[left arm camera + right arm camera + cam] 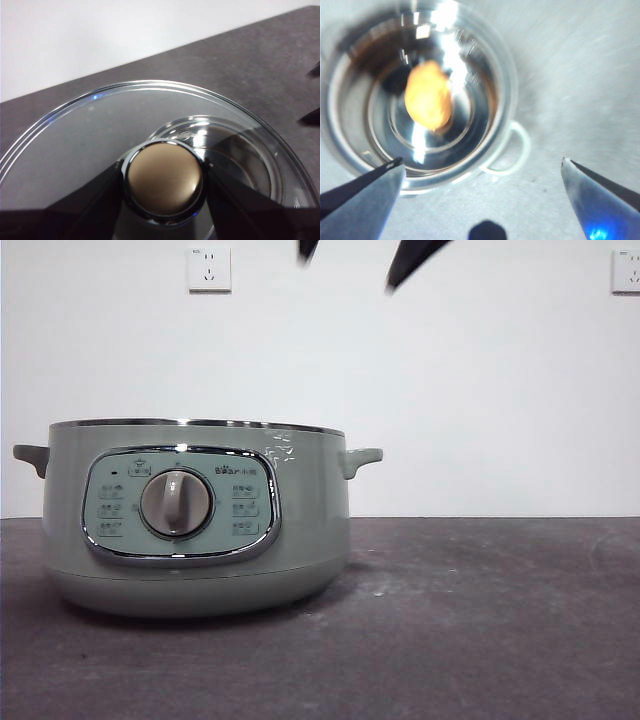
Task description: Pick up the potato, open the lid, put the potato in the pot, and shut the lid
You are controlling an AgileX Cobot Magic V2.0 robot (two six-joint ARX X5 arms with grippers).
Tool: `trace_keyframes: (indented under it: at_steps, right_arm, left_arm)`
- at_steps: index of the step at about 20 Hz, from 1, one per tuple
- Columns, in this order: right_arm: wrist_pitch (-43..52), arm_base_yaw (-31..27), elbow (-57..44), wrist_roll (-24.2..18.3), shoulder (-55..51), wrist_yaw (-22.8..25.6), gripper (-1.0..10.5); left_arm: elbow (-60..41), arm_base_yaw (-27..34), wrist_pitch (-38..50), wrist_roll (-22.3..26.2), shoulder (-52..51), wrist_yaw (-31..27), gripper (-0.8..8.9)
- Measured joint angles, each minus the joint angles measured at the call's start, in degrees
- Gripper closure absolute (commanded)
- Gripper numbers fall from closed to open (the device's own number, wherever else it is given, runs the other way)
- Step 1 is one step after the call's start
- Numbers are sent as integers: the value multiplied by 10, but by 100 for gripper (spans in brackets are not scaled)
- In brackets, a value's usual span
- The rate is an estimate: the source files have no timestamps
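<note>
The pot [195, 520] sits open on the dark surface [480, 620], pale sage-green, its chrome-framed control panel [180, 505] and central dial [176, 503] facing the front camera, one small side handle [362, 459] poking out toward the bare stretch of surface. No lid on its rim in the front view, just the chrome edge running across the top.

Over to the right wrist view, and there is the potato [428, 95], orange-brown, lying on the shiny metal floor inside the pot [506, 75], roughly in the middle of the bowl. The picture is blurred, so finer detail is lost. The right gripper [480, 172] hangs above the pot's near rim with its jaws spread wide and nothing between them, one jaw over the rim, the other out over the surface beside a side handle [516, 150].

The left gripper [164, 182] has the lid [100, 130]: its two jaws pinch the knob [165, 179] from either side (the knob looks tan and glossy in this light, ringed in chrome). The glass dome spreads out round beneath, and the dark surface [260, 60] shows past its edge.

In the front view, two black tips [410, 260] show at the top edge, above and beyond the pot.
</note>
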Motion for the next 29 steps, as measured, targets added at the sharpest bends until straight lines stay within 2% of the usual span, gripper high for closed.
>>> trace_keyframes:
  at_steps: [7,14,22,29]
  right_arm:
    - [-10,-33,0,17,-150,0,415]
    - [-38,-53,0,20,-207,0,415]
    - [-42,-54,0,20,-207,0,415]
    - [-43,-54,0,20,-207,0,415]
  left_arm:
    - [0,0,80,0,152,61,822]
    - [0,-5,105,-11,249,80,822]
    - [-2,-23,126,-26,280,81,822]
    - [-51,-24,138,-31,280,80,822]
